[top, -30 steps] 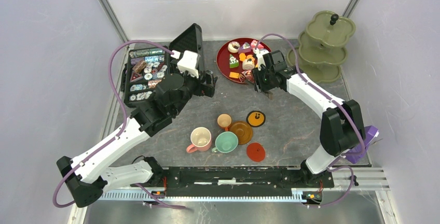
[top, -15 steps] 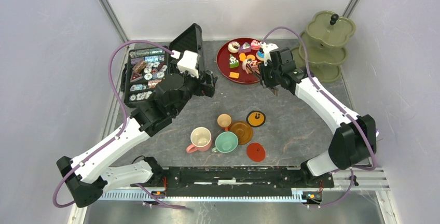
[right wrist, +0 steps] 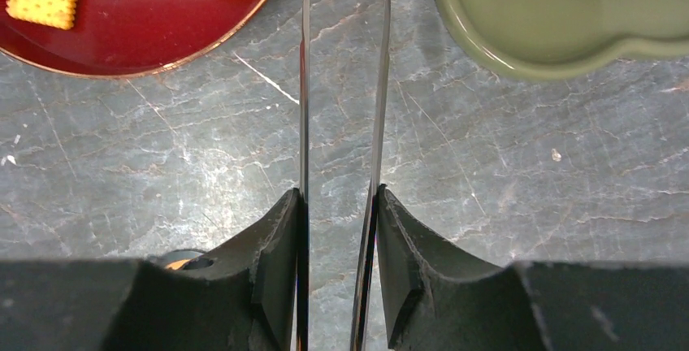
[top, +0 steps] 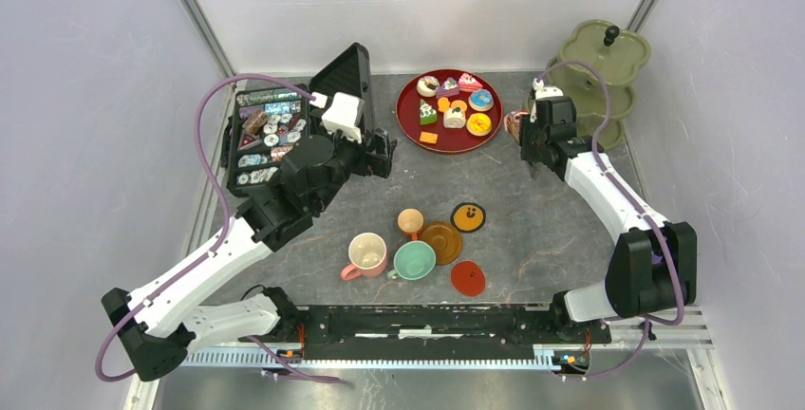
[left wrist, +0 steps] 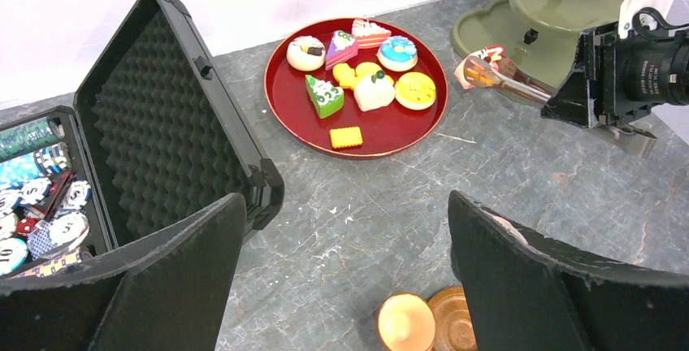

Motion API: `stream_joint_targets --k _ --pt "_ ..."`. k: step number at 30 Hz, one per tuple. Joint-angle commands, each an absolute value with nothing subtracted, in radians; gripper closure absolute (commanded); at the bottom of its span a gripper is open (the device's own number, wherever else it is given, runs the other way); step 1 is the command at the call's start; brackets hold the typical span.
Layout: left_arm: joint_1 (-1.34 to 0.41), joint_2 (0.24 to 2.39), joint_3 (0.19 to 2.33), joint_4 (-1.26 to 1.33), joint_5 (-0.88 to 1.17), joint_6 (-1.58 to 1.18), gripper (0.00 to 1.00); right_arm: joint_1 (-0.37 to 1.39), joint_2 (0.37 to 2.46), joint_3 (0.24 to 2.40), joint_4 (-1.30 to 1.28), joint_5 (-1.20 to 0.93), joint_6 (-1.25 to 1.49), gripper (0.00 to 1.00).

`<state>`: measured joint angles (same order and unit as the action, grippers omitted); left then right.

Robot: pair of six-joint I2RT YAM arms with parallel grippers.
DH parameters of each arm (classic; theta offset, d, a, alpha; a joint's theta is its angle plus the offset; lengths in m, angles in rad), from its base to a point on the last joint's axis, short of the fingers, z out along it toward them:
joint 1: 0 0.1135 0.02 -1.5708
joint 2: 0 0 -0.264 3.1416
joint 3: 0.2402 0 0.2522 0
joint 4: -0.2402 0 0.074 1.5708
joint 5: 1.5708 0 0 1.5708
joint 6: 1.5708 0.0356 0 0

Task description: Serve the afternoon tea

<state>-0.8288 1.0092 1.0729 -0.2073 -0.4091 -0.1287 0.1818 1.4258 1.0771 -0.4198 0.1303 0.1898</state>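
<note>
between plate [top: 408,125] and tiered stand [top: 593,87], one pastry [left wrist: 478,65] is held in tongs [left wrist: 520,87] clamped by the right gripper [right wrist: 340,205]; left gripper [left wrist: 345,213] is spread wide, empty; other pastries [top: 456,118] are not yet served.

Robot lab cell: white panel walls [top: 408,2], mounting rail [top: 427,321], grey tabletop [top: 541,211]

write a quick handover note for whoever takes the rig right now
Left hand: open, empty, near the black case.
Right hand: shut on the tongs, which pinch one pastry between the red plate and the green stand.
Other pastries lie on the plate; cups and saucers sit mid-table.
Done: one pastry picked up. Left: probably place it on the stand, then the rest; no pastry shows there yet.
</note>
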Motion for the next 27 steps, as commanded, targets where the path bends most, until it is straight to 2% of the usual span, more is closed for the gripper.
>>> stream_joint_targets --k 1,15,27 --pt "-0.831 0.992 1.075 -0.170 -0.408 -0.121 0.00 0.175 1.421 1.054 -0.264 0.167 0.254 0.65" --pt "-0.831 0.985 1.077 -0.171 -0.397 -0.131 0.00 0.137 1.408 0.817 0.142 0.303 0.373 0.65" --pt "-0.831 0.975 1.076 -0.173 -0.376 -0.147 0.00 0.114 1.526 0.869 0.211 0.379 0.390 0.65"
